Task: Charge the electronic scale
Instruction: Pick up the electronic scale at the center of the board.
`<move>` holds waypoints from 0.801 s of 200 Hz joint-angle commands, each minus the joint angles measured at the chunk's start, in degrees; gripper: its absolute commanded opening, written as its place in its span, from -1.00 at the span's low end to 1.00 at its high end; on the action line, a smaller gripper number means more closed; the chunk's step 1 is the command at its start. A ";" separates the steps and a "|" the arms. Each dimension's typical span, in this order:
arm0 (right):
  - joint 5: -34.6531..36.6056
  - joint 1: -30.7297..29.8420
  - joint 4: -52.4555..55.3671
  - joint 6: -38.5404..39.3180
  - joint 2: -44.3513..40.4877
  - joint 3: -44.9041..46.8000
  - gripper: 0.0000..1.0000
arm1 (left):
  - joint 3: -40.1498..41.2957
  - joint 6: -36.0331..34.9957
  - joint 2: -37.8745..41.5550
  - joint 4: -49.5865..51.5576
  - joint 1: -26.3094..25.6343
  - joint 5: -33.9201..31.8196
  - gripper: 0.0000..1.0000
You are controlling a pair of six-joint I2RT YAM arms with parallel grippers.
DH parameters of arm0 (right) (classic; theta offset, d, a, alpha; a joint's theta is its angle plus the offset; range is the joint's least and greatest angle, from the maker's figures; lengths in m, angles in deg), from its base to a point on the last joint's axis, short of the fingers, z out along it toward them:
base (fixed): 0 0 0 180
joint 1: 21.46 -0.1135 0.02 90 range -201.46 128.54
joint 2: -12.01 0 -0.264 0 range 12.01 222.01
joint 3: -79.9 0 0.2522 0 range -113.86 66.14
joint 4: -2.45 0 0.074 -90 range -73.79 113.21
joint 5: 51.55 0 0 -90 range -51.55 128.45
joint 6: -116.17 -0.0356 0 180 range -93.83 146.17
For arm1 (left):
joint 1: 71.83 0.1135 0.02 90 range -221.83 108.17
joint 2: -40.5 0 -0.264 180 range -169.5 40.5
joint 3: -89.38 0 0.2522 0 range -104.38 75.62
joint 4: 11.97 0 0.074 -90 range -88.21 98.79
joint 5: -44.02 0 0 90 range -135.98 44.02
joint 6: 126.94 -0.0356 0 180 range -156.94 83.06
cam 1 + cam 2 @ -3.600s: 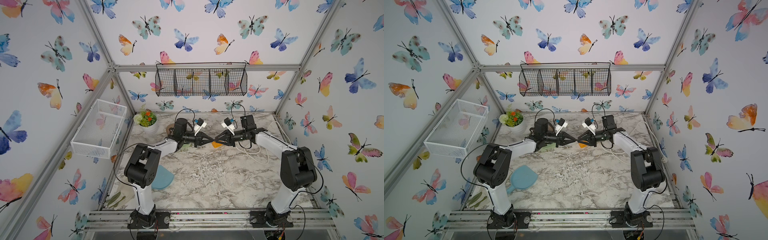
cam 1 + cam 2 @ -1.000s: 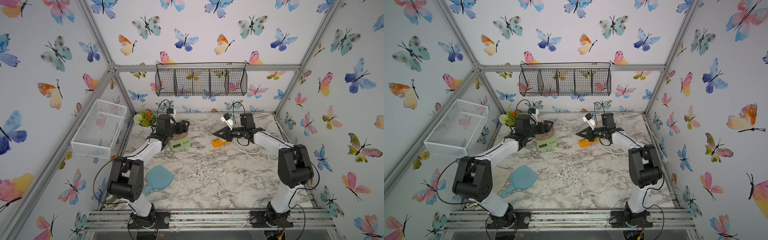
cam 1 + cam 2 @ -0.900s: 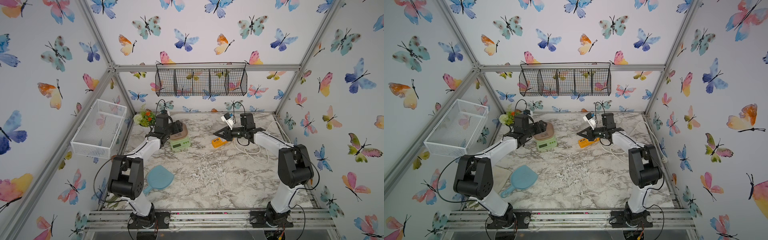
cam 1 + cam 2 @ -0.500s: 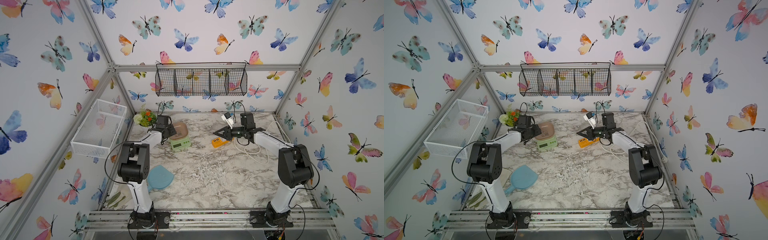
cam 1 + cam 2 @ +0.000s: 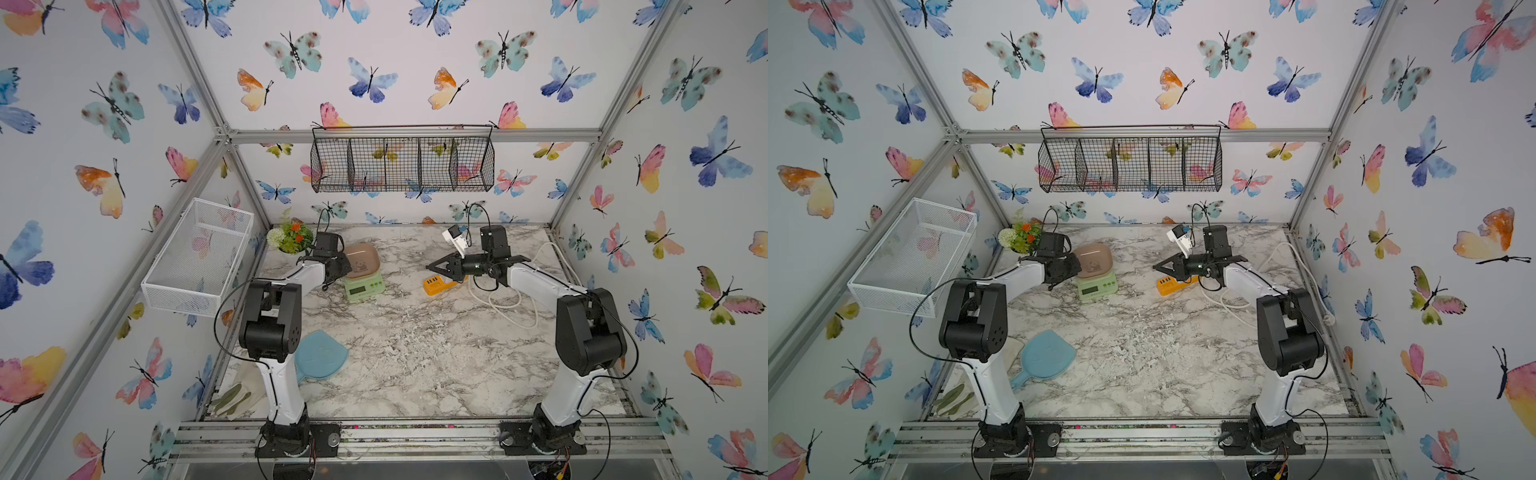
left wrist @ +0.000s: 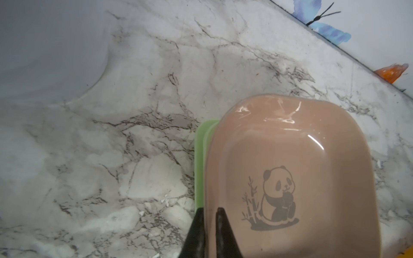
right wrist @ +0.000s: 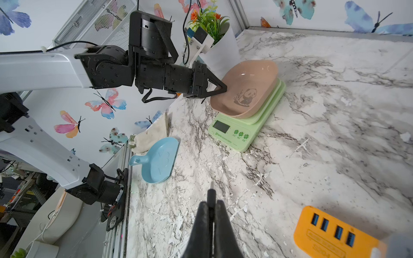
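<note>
Light-green electronic scale (image 7: 251, 130) carries a tan-pink panda-printed bowl (image 7: 248, 87).

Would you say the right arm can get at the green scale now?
Probably yes: only bare tabletop lies between the right claw, shut on a thin plug, and the scale; the left claw pinches the rim of the bowl on the far side.

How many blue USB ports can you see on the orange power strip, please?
4, in one row on the orange power strip: port one nearest its corner, then two, three and four. The strip's other end is cropped, so more may be hidden.
</note>
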 commanded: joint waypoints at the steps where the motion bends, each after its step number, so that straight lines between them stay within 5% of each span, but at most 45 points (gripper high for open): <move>1: -1.06 -0.02 -2.37 -3.09 0.86 0.69 -0.96 | -0.02 -1.42 1.37 -1.35 -0.25 5.46 -0.83; 68: -2.28 -0.02 -18.88 -15.31 -3.36 10.81 -0.96 | 8.70 -2.90 11.79 -14.39 -0.26 28.24 -0.95; 110: -3.60 -0.11 -34.59 -23.92 -6.29 19.52 -0.96 | 13.50 0.90 16.55 -20.19 -0.56 33.35 -0.98; 160: -6.34 -0.67 -35.74 -23.56 -6.35 20.93 -0.96 | 18.81 4.72 21.07 -27.08 -2.36 33.13 -1.00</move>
